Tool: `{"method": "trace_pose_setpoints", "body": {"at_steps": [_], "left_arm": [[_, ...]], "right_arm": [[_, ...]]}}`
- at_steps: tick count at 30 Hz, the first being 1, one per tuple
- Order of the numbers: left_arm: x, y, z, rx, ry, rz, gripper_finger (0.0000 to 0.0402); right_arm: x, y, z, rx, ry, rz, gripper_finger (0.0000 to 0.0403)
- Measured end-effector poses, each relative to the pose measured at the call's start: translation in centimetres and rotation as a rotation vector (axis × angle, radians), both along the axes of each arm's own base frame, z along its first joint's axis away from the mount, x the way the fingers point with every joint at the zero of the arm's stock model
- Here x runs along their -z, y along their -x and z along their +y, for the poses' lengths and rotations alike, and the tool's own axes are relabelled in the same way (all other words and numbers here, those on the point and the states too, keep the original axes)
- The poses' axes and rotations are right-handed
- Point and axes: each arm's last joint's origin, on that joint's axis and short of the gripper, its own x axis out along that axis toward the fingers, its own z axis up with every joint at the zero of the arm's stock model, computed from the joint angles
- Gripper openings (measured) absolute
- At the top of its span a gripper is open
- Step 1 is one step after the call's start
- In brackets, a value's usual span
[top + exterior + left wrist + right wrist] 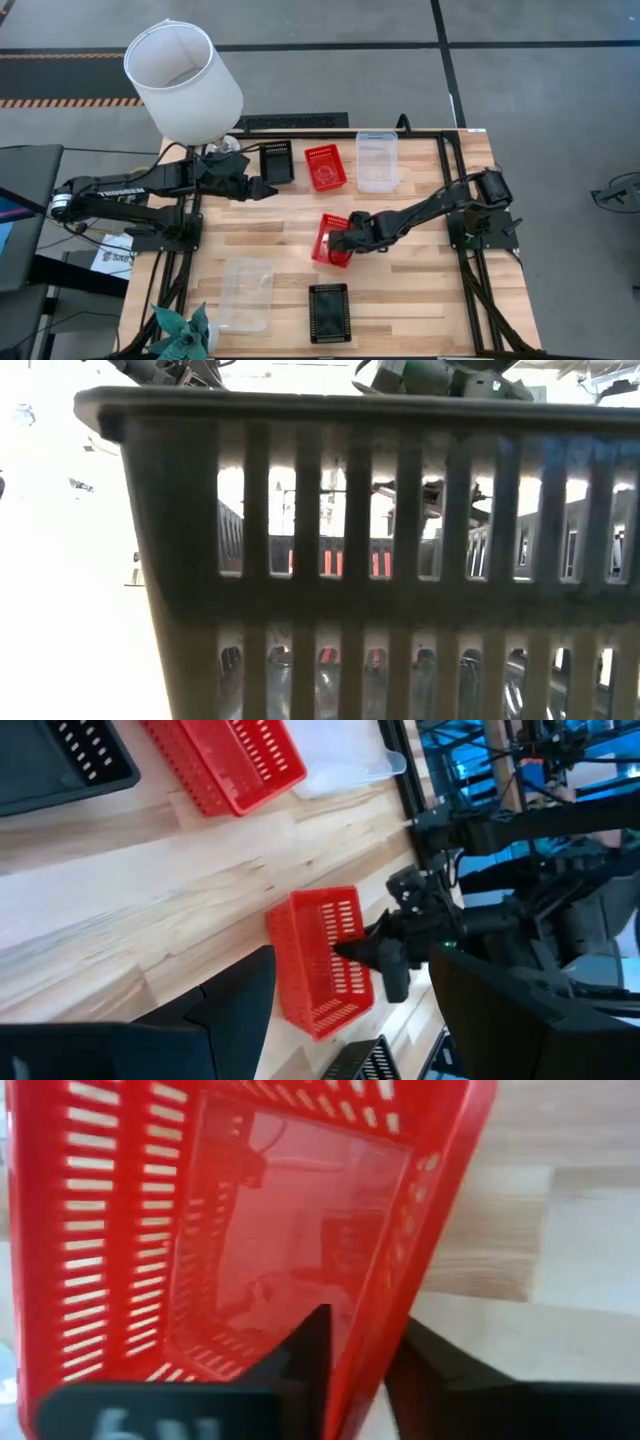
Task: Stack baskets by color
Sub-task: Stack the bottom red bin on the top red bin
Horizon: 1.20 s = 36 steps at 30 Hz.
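A red basket sits near the middle of the table with my right gripper closing on it; the right wrist view looks into its hollow. At the far side stand a black basket, a second red basket and a clear basket. At the near side are another clear basket and another black basket, whose slotted wall fills the low view. My left gripper hangs open just near of the far black basket, holding nothing. My right gripper is closing on the red basket at one long wall, the one toward the table's right. One finger is inside the basket and the other outside. The fingers come steeply from above, slanting from the right. Whether the basket is clear of the table does not show.
A white lampshade stands over the far left corner, above my left arm. A green paper plant sits at the near left corner. Bare wood lies between the far row of baskets and the near ones. Black frame rails run along both table sides.
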Motion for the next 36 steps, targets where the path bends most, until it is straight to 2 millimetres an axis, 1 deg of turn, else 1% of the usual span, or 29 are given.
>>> {"method": "trace_pose_setpoints", "body": {"at_steps": [3,4,8,10,12,14,17,20,25,28,31,33,36], "left_arm": [[0.0,0.0,0.0,-0.003,-0.002,0.000,0.0251],[0.0,0.0,0.0,-0.003,-0.003,-0.001,0.0251],[0.0,0.0,0.0,-0.001,-0.010,-0.001,0.0251],[0.0,0.0,0.0,-0.001,-0.011,0.000,0.0251],[0.0,0.0,0.0,0.000,-0.011,0.000,0.0251],[0.0,0.0,0.0,-0.001,-0.011,-0.001,0.0251],[0.0,0.0,0.0,0.002,-0.015,-0.002,0.0251],[0.0,0.0,0.0,-0.005,-0.021,0.000,0.0251],[0.0,0.0,0.1,-0.030,-0.036,0.001,0.0251],[0.0,0.0,0.2,-0.040,-0.042,0.003,0.0251],[0.0,0.0,0.2,-0.043,-0.042,0.003,0.0251],[0.0,0.0,0.2,-0.047,-0.037,0.002,0.0251],[0.0,0.0,0.2,-0.056,-0.031,0.001,0.0251]], "right_arm": [[-0.1,0.0,-0.2,-0.005,0.003,-0.002,0.0025],[-0.1,0.0,-0.2,-0.011,0.006,0.005,0.0014],[-0.4,-0.1,-0.9,-0.061,0.007,0.012,0.0011],[-1.4,-0.2,-1.5,-0.096,0.022,-0.004,0.0006],[-3.2,-0.4,-2.3,-0.119,0.040,-0.042,0.0007],[-5.3,-0.3,-3.7,-0.141,0.067,-0.060,0.0007],[-7.8,-0.1,-6.3,-0.180,0.129,-0.086,0.0005],[-10.4,0.1,-9.9,-0.194,0.208,-0.111,0.0006],[-12.7,0.3,-16.0,-0.245,0.308,-0.094,0.0005],[-13.1,0.1,-19.4,-0.272,0.335,-0.082,0.0006],[-13.2,-0.7,-22.2,-0.294,0.351,-0.083,0.0004],[-13.1,-1.3,-23.7,-0.297,0.365,-0.080,0.0004],[-11.7,-2.3,-25.1,-0.323,0.352,-0.036,0.0007]]}}
